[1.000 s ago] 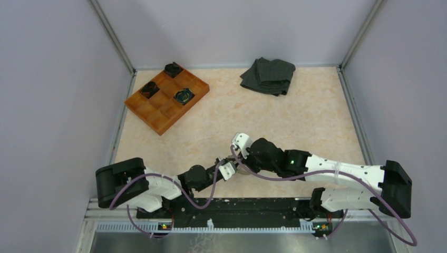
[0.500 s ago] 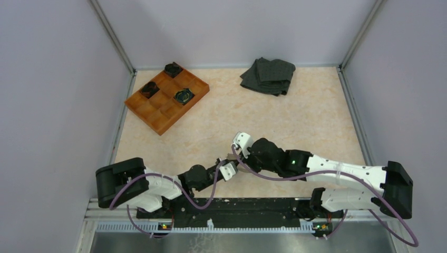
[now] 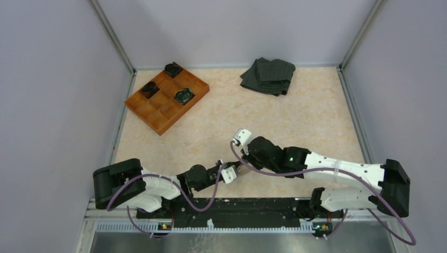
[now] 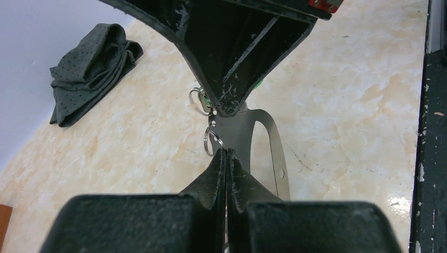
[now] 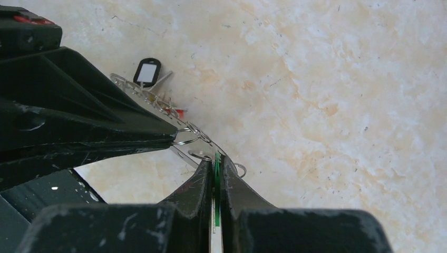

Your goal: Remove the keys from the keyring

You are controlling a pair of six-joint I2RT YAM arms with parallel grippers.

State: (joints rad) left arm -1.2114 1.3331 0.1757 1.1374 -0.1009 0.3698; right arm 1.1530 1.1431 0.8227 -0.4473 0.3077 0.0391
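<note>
Keyring | left hand clamped on it | right hand clamped on a thin green piece

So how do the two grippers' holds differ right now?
The left gripper pinches the keyring, a flat grey loop; the right gripper pinches a thin green piece. The left gripper points in from the left, the right gripper from the right. Both are shut, tips nearly meeting.

Plain lilac walls on three sides; marbled beige tabletop; metal corner posts; even light.
</note>
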